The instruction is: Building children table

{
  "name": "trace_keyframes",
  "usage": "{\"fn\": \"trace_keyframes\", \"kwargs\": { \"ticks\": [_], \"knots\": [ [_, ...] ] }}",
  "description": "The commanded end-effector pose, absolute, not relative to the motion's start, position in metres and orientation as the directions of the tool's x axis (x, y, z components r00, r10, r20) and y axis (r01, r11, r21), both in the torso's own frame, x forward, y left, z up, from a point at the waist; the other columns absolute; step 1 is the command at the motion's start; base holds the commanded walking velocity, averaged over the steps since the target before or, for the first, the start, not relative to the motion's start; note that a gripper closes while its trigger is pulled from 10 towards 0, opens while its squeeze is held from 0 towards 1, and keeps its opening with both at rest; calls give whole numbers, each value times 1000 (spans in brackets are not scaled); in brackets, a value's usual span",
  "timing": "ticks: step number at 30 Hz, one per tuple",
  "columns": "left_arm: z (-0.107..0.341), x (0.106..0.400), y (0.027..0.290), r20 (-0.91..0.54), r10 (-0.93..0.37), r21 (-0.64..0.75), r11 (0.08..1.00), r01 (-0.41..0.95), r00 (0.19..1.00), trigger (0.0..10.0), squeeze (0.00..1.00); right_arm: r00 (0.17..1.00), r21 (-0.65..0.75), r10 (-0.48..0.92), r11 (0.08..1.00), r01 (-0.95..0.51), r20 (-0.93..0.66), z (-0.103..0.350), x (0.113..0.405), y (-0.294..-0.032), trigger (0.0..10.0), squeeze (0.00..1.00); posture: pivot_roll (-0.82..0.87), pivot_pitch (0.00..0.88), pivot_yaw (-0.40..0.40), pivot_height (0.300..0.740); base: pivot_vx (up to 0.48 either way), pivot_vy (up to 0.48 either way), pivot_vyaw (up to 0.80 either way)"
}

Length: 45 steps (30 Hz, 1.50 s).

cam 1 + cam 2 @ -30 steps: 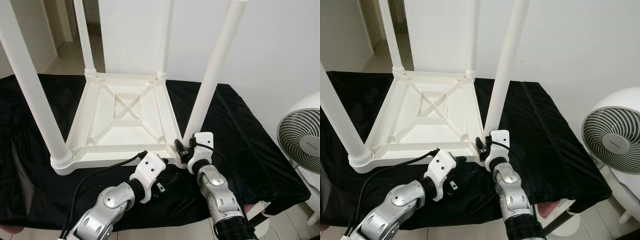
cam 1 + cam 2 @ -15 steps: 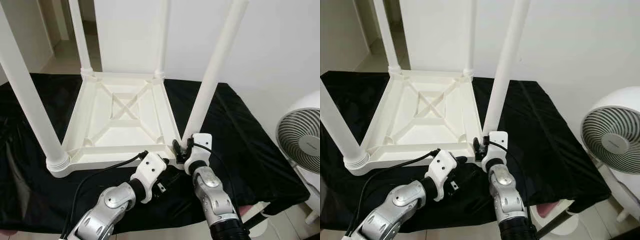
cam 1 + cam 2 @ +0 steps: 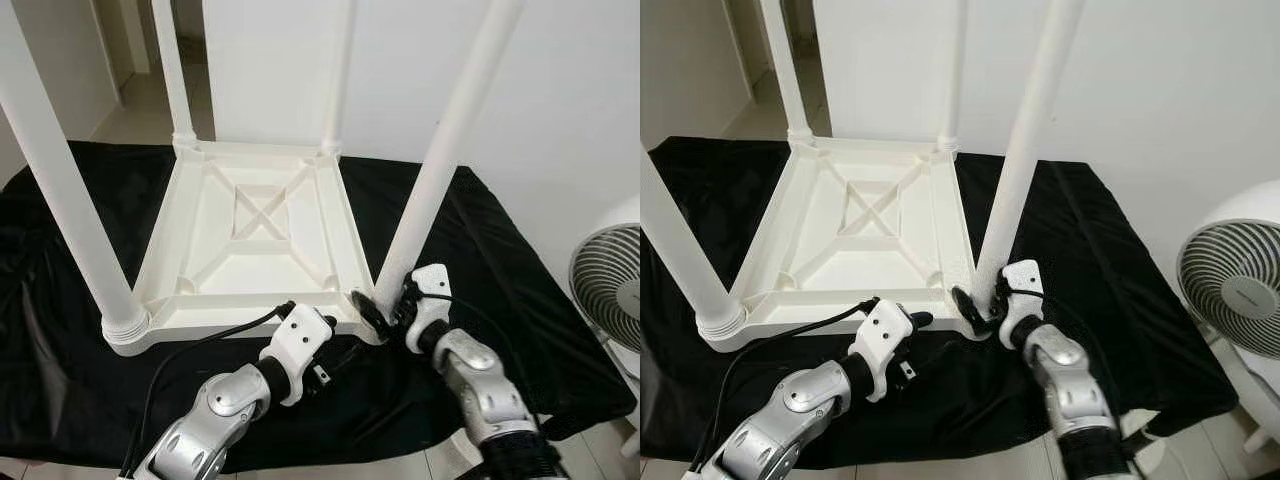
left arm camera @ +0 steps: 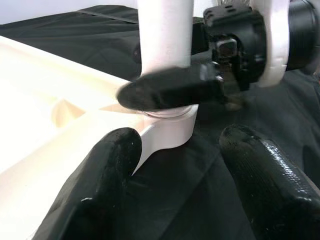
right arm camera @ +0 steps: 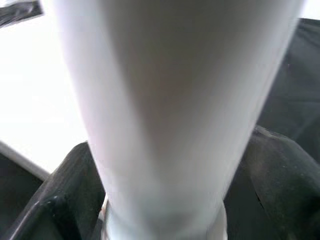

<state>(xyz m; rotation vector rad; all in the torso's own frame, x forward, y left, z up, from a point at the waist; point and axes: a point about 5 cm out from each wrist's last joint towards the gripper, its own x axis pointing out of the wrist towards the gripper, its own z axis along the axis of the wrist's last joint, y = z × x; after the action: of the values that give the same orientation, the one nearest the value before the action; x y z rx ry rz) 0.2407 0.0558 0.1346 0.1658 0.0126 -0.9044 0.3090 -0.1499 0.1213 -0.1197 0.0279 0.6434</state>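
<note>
White plastic children's table (image 3: 250, 240) lies upside down on black-draped worktop (image 3: 500, 260), four legs up. Right hand (image 3: 385, 310), at 5 o'clock of the tabletop, clamps the near-right leg (image 3: 440, 170) at its base socket. Left hand (image 3: 335, 350) at 6 o'clock, fingers parted, empty, beside the corner. Risk: leg looks tilted; twisting crooked could jam threads or shift the table.

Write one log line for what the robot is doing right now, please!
step: fitting table leg | right gripper: around leg base at table corner | left gripper: open, beside corner | surface: black cloth
</note>
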Motion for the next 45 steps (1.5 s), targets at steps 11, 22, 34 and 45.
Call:
{"fn": "trace_keyframes", "kwargs": {
  "ticks": [11, 22, 34, 45],
  "knots": [
    [136, 240, 55, -89, -809, 137, 568, 812, 581, 10000, 0, 625, -197, 772, 599, -776, -116, 126, 322, -147, 0, 0, 25, 20, -53, 740, 0, 0, 0],
    [136, 239, 56, -88, -801, 131, 580, 804, 592, 10000, 0, 701, -196, 707, 678, -709, -93, 126, 326, -160, 0, 0, 24, 37, -61, 740, 0, 0, 0],
    [137, 242, 55, -87, -792, 131, 592, 795, 604, 10000, 0, 918, -82, 395, 915, -394, 3, 123, 315, -146, 0, 0, 5, 48, -53, 740, 0, 0, 0],
    [139, 247, 52, -80, -773, 117, 620, 776, 630, 10000, 0, 994, -10, 107, 994, -108, -20, 113, 309, -125, 0, 0, 8, 51, -60, 740, 0, 0, 0]
  ]
}}
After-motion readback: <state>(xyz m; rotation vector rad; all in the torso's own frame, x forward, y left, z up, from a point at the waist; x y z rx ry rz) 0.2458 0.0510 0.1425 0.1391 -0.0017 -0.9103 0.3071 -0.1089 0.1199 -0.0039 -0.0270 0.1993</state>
